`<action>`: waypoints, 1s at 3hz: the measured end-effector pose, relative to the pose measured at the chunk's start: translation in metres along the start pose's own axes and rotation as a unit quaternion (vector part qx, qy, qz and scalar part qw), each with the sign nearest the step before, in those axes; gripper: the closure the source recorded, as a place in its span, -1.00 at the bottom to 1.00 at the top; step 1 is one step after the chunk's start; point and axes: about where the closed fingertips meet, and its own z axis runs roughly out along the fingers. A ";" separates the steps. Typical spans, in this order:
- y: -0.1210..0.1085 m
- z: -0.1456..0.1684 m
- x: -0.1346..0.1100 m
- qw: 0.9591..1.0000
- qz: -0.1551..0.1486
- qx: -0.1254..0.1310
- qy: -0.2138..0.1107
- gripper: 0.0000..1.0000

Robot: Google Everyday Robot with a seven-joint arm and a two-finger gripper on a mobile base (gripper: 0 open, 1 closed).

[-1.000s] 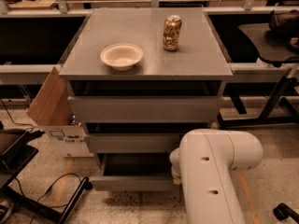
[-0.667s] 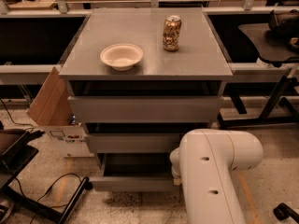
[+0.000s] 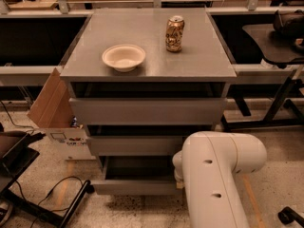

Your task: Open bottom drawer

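Three flat grey drawers sit one above the other in a square grey cabinet (image 3: 142,27) in the middle of the frame. The bottom drawer (image 3: 135,187) is low in the frame, just above the floor. It is pulled out part way, so its plain front sticks out past the middle drawer (image 3: 133,145) above it. You can see down into its wide, shallow grey inside. The top drawer (image 3: 147,110) is the widest in the frame, and there is a dark gap above it.

One big, round white robot arm (image 3: 213,175) fills the lower right of the frame. Its rounded end is right beside the right end of the bottom drawer's front. The gripper is hidden behind this arm, down by that corner of the drawer. I cannot tell if it is open or closed.

On top of the cabinet, a little to the left, sits a round, shallow cream bowl (image 3: 123,57). A gold and red drink can (image 3: 175,33) stands upright about halfway back, to the right of the bowl and apart from it.

At the left of the frame, a brown cardboard flap (image 3: 50,103) leans against the cabinet's side. A white box with printing (image 3: 71,139) is just below it. A thin black cable (image 3: 57,191) loops on the speckled floor (image 3: 275,184) at the lower left. A dark table (image 3: 270,42) stands at the upper right.
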 end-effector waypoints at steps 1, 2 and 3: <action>0.002 0.002 0.000 1.000 0.000 -0.002 0.000 -0.17; 0.004 0.003 0.001 1.000 0.000 -0.003 0.001 -0.63; 0.006 0.005 0.001 1.000 0.000 -0.005 0.001 -1.00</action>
